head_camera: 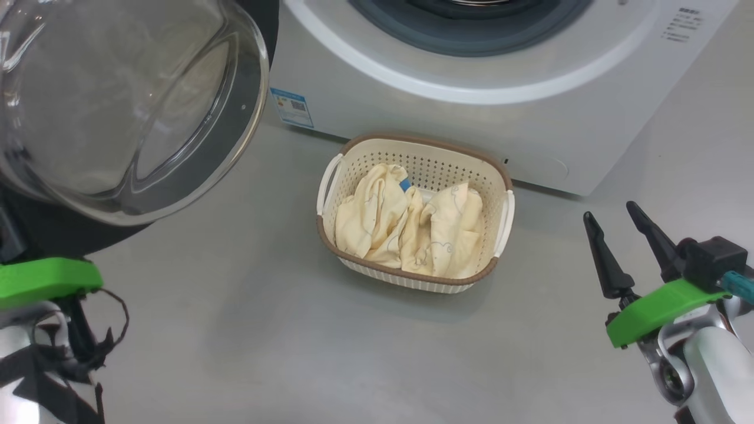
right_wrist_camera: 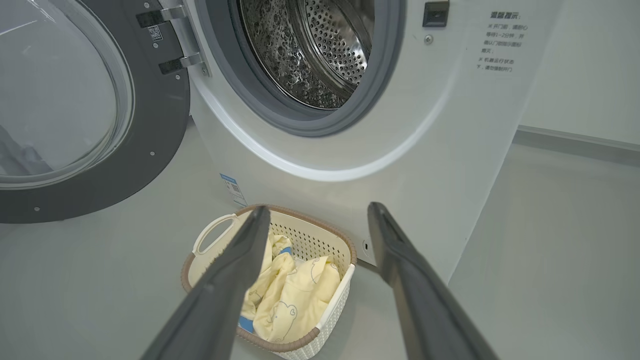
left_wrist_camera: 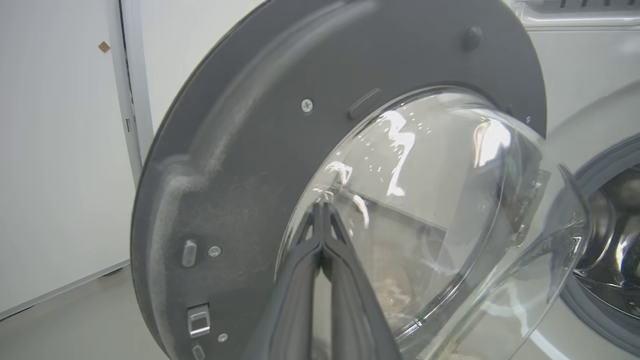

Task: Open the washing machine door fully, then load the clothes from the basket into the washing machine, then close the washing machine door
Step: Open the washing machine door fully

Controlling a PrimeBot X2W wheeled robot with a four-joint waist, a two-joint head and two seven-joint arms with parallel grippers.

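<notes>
The left jaws are pressed tight together and hold nothing; their tips are at the inner glass of the washing machine door (left_wrist_camera: 240, 165), touching or just short, I cannot tell. The right jaws stand wide apart and empty at four o'clock in the head view, well apart from the basket (head_camera: 412, 139). The basket sits on the floor (head_camera: 265, 330) at the centre, with all the clothes (head_camera: 412, 224) inside it. The door stands open at ten o'clock. At twelve o'clock is the washing machine (head_camera: 530, 118); its drum (right_wrist_camera: 320, 50) looks empty. I judge the opening step done or nearly done. Loading is not yet begun, and closing remains.
</notes>
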